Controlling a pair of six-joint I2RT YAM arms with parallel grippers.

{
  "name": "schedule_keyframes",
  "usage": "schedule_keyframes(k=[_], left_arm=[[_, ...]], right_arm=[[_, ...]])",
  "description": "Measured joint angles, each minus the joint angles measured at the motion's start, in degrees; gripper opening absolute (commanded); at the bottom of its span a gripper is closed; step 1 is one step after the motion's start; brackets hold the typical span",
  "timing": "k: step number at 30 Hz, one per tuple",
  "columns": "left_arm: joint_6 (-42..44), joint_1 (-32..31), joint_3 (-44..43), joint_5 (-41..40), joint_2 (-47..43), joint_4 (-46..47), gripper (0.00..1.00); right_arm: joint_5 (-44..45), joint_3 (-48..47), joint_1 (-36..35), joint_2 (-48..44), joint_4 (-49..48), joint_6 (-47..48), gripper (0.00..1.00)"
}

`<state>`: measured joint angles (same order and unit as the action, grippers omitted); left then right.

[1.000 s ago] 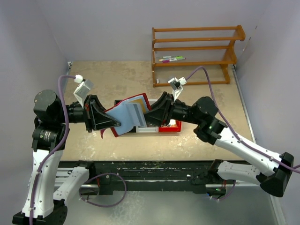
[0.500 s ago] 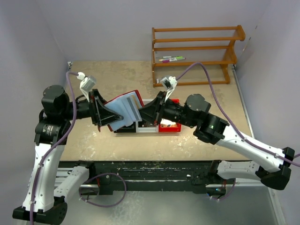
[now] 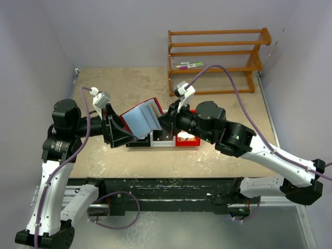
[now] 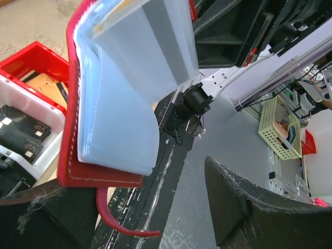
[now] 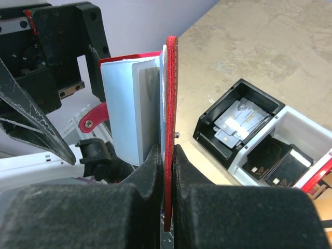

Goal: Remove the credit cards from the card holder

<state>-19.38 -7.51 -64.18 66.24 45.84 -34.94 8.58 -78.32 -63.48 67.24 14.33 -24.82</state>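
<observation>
**Spotter:** Where is the card holder?

**Me:** Off the table (image 3: 129,83), in the air between my two arms. The card holder (image 3: 141,119) hangs open over the left end of the row of bins. Its maroon cover is on the outside and its blue-grey sleeves (image 4: 124,98) fan toward my left arm.

**Spotter:** What has hold of it?

**Me:** My right gripper (image 5: 167,155). Its jaws are pinched tight on the edge of the maroon cover, which stands upright between the pads in the right wrist view. The sleeves lie to one side of that cover.

**Spotter:** And your left?

**Me:** My left gripper (image 3: 121,134) is spread wide and clamps nothing. In its wrist view one finger (image 4: 244,207) stands well apart from the holder. The other finger (image 4: 36,218) sits just under the cover's lower edge, and I cannot tell whether it touches. The red strap (image 4: 116,220) dangles below the cover.

**Spotter:** Any cards showing?

**Me:** The tan edge of a credit card (image 3: 152,108) peeks from the top of the sleeves, inside the holder. Below, the black box (image 5: 262,97) holds pale cards (image 5: 236,122) with chips. The white bin (image 5: 303,129) beside it holds dark cards (image 5: 272,163), and the red bin (image 4: 28,57) comes next. At the far right of the table a wooden rack (image 3: 218,33) carries some markers (image 3: 190,65).
</observation>
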Motion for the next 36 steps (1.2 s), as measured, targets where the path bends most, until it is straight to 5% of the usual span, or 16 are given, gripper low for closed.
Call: schedule_keyframes(k=[18,30,36], left_arm=[[-4.09,0.0,5.31,2.19,-0.63,7.08,0.7],[-3.58,0.0,5.46,3.63,-1.03,7.1,0.29],[-5.16,0.0,5.46,4.13,-1.46,8.48,0.24]], right_arm=[[18.18,-9.22,-10.38,8.35,10.34,6.51,0.0],[14.03,-1.07,-10.38,-1.99,3.93,5.7,0.0],[8.28,5.84,-10.14,-8.37,-3.15,3.28,0.0]])
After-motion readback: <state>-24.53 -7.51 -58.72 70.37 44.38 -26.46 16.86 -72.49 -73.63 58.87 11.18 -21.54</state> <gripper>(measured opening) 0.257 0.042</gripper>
